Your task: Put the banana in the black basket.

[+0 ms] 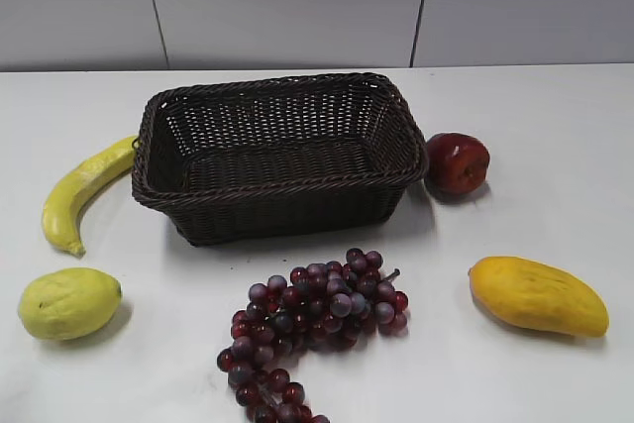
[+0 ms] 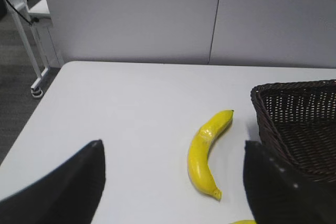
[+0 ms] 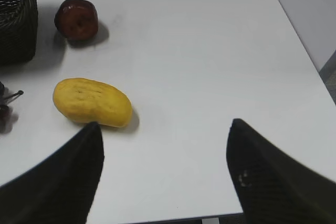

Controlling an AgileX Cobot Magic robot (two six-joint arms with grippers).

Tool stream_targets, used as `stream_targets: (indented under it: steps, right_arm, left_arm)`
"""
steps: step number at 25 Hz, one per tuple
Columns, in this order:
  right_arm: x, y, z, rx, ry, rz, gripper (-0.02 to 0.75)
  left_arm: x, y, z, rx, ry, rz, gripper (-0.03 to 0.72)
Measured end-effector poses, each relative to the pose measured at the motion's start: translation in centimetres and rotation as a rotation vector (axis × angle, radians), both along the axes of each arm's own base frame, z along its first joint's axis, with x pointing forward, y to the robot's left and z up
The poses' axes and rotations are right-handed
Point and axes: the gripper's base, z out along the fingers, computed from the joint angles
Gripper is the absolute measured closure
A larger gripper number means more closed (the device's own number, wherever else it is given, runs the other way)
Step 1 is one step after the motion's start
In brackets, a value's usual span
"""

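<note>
Long curved yellow-green banana [image 1: 77, 190] lies on the white table [image 1: 555, 146], its far tip just beside the left wall of the dark woven wicker basket [image 1: 279, 210]. Left gripper [image 2: 173, 182] hangs above the table near the banana, fingers apart, holding nothing. Right gripper [image 3: 165, 174] likewise spread, near the orange-yellow mango [image 3: 92, 102].

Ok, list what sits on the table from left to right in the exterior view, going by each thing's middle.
lemon → banana → black basket → grapes → apple → mango. The lemon and banana lie close in this order; the lemon's middle sits slightly further left.
</note>
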Motion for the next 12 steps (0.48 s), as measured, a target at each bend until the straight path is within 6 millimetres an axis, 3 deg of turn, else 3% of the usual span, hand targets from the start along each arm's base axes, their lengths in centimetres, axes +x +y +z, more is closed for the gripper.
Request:
stream_targets:
  steps: [12]
  right_arm:
    - [0.0,0.0,0.0,0.000,0.000,0.000,0.154]
  left_arm:
    - [13.5,-0.3,-2.4,-0.058,0.420,-0.063,0.091]
